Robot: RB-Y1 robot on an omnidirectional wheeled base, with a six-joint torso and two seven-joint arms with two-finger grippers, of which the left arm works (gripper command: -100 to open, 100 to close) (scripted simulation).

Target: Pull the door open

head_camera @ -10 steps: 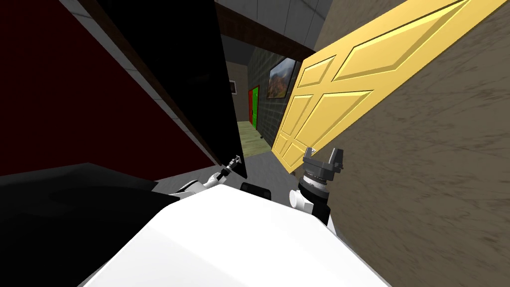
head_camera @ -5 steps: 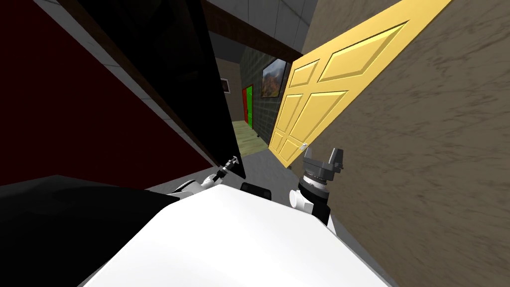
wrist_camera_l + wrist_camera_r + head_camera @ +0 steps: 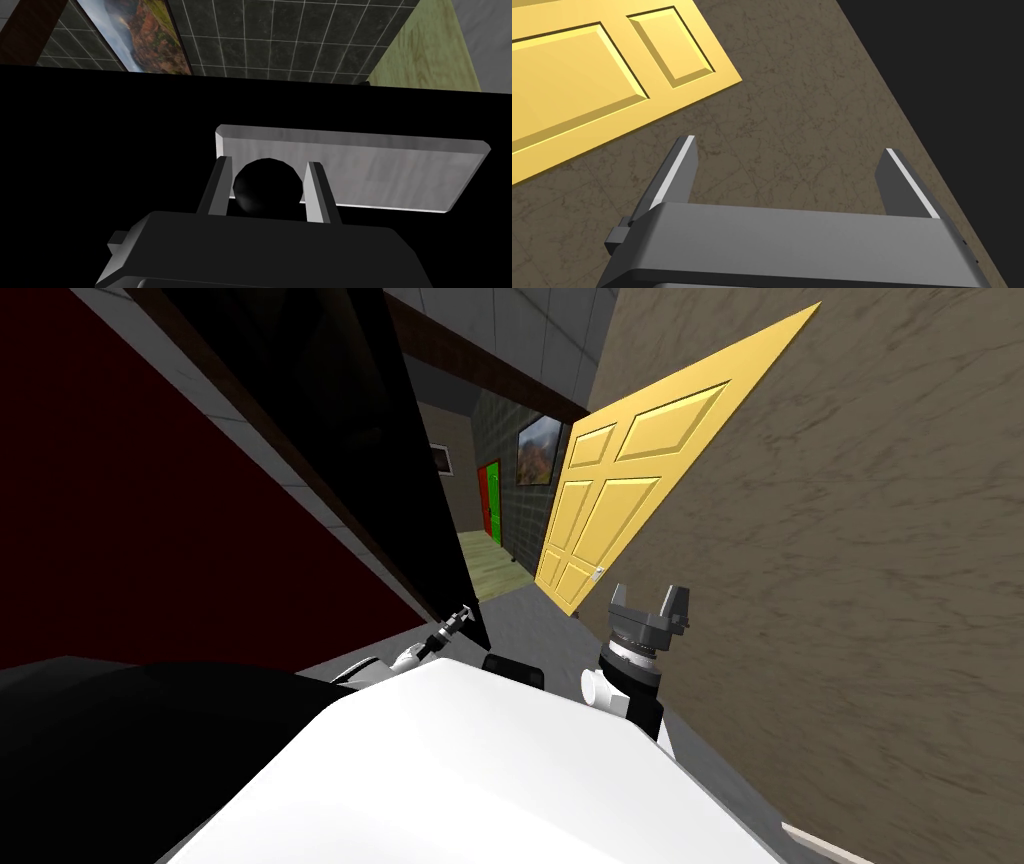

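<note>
Now the whole head view has slid: the yellow door (image 3: pixel 610 498) on the brown wall (image 3: pixel 860 588) looks smaller and further off than a second ago. Everything shares that shift, so it is my own base and torso backing off and turning, not that door swinging.

The left tool (image 3: pixel 268 162) has travelled with me. Its two fingers pinch the sides of a dark round knob (image 3: pixel 267 186), which stands on a pale grey plate (image 3: pixel 395 175) on the black door (image 3: pixel 390 468) (drawn so dark that its face gives no detail). In the head view the door's free edge stands right at the left tool, and past it a corridor shows, with a dark tiled wall and a framed picture (image 3: pixel 538 451).

The right tool (image 3: pixel 788 146) is spread wide and empty near the brown wall, well apart from the knob.

As the pinch has held through my retreat, I judge the door is being drawn along and the pull is well under way. The risk is the round knob slipping between thin fingers as the door's arc departs from my line of retreat.
</note>
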